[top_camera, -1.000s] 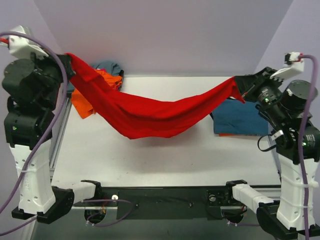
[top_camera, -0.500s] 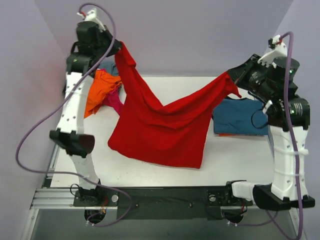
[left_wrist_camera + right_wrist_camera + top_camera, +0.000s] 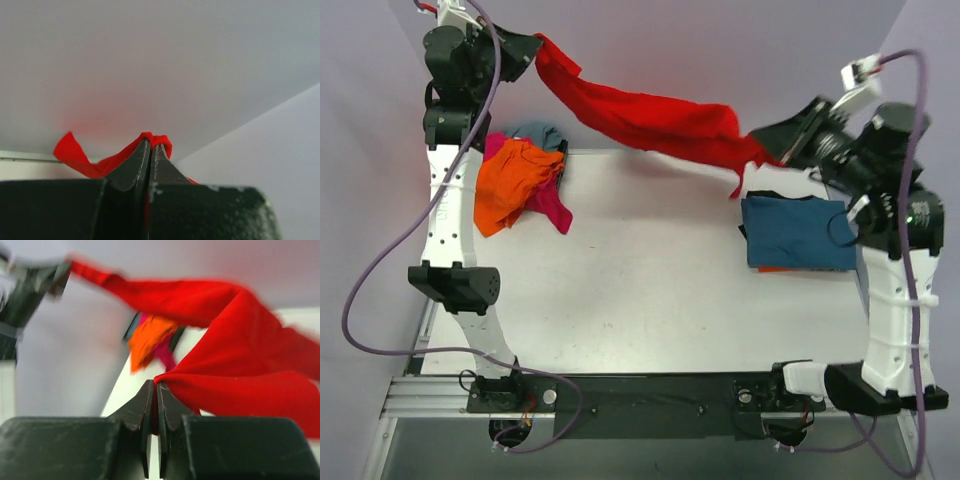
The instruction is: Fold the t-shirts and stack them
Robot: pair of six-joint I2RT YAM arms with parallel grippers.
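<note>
1. The main risk I judge from here is a slip. My left hand (image 3: 532,45) has only a small nub of the red t-shirt (image 3: 650,125) poking past its tips, so a sharp tug or swing could pull the cloth free and drop that end onto the desk (image 3: 650,290).
2. The shirt hangs in the air as a bunched, twisted band, not a flat sheet. If I lay it down like this, it will likely land creased and fold badly.
3. A loose tail dangles close to my right hand (image 3: 765,140), above the folded teal t-shirt (image 3: 798,232) by the right edge. Lowering carelessly could drag that tail over the teal one and disturb it.
4. At the far-left corner, the orange t-shirt (image 3: 508,185) and magenta t-shirt (image 3: 552,207) lie in a loose heap; the red shirt's left end could snag them on the way down.
5. My left hand is pressed together, pinching the red shirt's left end high beyond the far-left corner.
6. My right hand is likewise pressed together, with red cloth caught between its 2 fingers (image 3: 137,410), above the far-right corner.
7. The red shirt spans between both hands above the far edge, and as far as I can tell it touches nothing on the desk.
</note>
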